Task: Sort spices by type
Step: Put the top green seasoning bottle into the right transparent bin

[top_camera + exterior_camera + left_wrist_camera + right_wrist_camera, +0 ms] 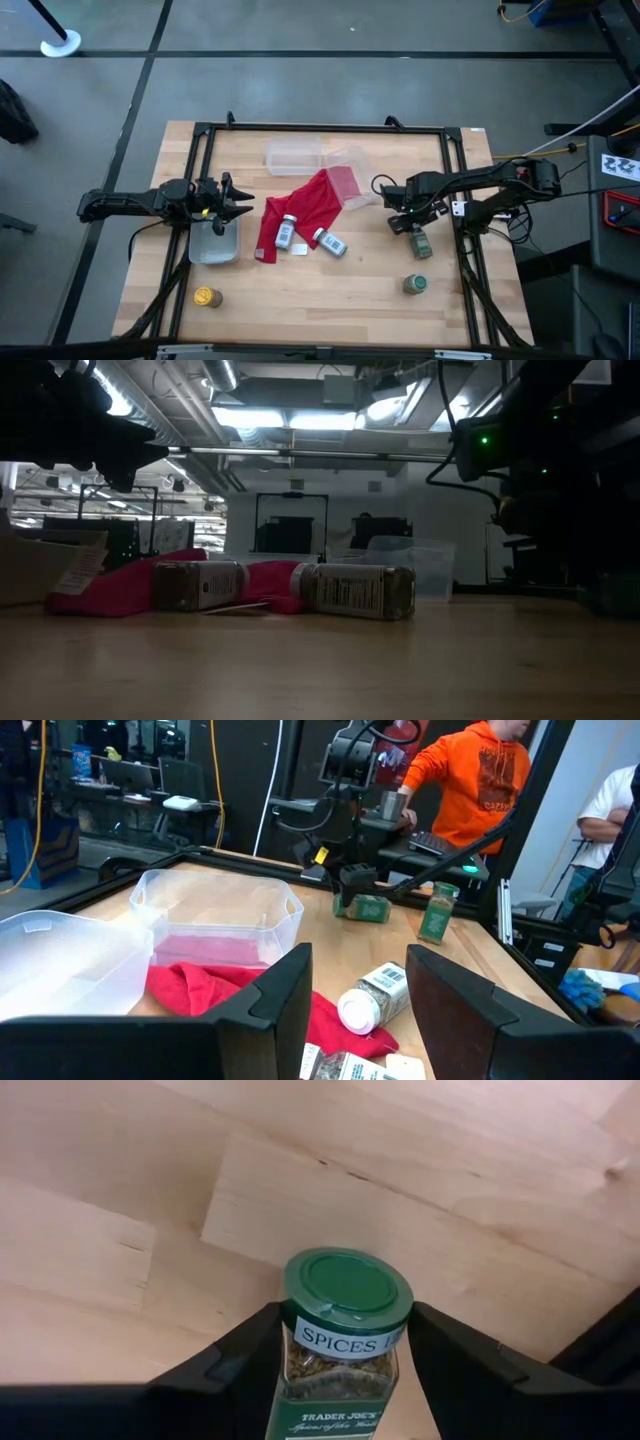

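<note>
My right gripper [408, 222] is at the table's right, shut on a green-capped jar [345, 1330]; the jar also shows in the high view [420, 244]. A second green-capped jar [415, 285] stands upright nearer the front edge. Two silver-grey jars [287, 232] [331, 243] lie on their sides by the red cloth [305, 205]. The yellow jar [206, 297] stands at the front left. My left gripper [238, 206] hovers open and empty above a clear tub [214, 243]. My right gripper pinches the jar's glass body just below the green cap [340, 1365] between its two fingers, one on each side. The jar lies along the fingers, cap end facing the wrist camera. Whether it rests on the table, I cannot tell.
Two more clear tubs [293, 157] [350, 168] sit at the back centre, one sitting on part of the red cloth. A black frame [320, 128] borders the table. A person in an orange hoodie [480, 780] and another person [612, 815] are beyond the table's right side.
</note>
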Controlling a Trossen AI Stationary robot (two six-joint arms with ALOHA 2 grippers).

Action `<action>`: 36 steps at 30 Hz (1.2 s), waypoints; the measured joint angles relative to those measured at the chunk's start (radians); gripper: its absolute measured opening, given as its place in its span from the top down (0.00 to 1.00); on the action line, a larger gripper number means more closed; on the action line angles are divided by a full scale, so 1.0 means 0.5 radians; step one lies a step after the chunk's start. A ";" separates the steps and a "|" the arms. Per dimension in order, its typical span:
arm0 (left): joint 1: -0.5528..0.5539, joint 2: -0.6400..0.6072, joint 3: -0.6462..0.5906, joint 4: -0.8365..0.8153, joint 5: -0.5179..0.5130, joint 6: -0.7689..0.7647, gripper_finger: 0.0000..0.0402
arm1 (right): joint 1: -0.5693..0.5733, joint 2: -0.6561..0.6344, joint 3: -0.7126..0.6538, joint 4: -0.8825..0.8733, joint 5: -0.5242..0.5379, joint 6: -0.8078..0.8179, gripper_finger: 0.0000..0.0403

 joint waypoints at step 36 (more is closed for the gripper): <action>0.000 0.000 0.000 0.000 0.000 0.000 0.63 | -0.002 0.044 -0.014 0.261 0.215 -0.102 0.38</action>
